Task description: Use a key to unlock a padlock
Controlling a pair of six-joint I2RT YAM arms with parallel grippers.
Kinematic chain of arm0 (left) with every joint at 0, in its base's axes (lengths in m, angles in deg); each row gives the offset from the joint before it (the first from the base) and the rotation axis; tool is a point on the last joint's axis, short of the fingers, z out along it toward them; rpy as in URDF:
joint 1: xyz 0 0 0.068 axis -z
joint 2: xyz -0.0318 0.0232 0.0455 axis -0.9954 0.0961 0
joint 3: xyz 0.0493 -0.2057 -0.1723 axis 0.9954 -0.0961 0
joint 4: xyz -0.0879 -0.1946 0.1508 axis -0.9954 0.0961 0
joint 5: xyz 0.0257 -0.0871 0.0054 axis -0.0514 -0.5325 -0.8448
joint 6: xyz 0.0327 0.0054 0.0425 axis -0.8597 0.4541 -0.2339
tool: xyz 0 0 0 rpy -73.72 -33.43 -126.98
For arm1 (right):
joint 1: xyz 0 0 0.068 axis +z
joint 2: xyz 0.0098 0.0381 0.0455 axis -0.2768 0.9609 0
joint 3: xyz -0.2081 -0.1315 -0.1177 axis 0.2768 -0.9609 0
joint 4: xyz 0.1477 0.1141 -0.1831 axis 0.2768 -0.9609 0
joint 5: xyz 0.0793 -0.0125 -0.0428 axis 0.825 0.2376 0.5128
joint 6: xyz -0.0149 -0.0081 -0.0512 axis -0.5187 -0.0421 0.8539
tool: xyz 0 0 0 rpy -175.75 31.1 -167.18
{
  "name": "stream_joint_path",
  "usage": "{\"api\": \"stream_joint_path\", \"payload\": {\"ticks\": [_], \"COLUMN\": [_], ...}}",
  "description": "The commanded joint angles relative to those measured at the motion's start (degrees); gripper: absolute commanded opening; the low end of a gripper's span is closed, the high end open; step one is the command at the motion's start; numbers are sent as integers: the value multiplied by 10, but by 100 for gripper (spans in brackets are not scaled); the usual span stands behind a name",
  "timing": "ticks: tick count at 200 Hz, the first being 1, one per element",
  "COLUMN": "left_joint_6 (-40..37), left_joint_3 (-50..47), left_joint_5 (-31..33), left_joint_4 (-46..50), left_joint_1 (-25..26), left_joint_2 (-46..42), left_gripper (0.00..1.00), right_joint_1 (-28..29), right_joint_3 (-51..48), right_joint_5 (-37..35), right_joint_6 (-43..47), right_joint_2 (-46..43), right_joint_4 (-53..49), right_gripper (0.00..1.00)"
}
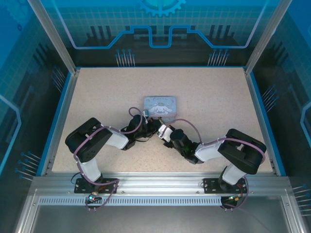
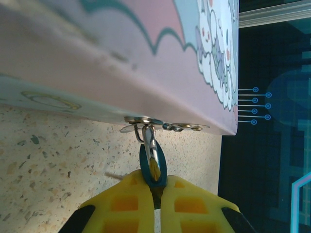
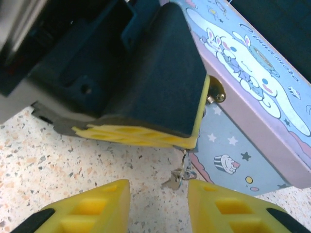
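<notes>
Right wrist: cartoon tin [image 3: 252, 82], cursive lettering unreadable

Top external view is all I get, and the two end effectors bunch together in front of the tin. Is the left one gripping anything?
Observer: Yes. The left end effector is shut on a small piece with a dark teal rim; a silver loop runs from it toward the tin.
Operator: And the right one?
Observer: The right end effector is open, holding nothing; small keys on a ring sit just ahead of its gap.
Operator: Anything else at the left tip?
Observer: Possibly the padlock: a brassy piece beside the tin's wall, too small to be sure.
</notes>
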Motion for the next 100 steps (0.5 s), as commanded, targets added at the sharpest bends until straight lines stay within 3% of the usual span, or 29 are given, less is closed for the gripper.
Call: {"api": "stream_joint_path", "payload": {"ticks": [1,100], "left_joint_6": [3,1], "left_joint_3": [17,14], "left_joint_5": [-3,1], "left_joint_4": [-12,-9], "left_joint_1": [3,4], "left_joint_2": [-21,-23], "left_gripper": [0,0], "right_joint_1": [-10,-42], "right_joint_3": [2,24], "right_joint_5": [31,41], "right_joint_6": [-15,-28], "right_joint_2": [19,42], "right_joint_4": [40,52], "right_gripper": [37,33]}}
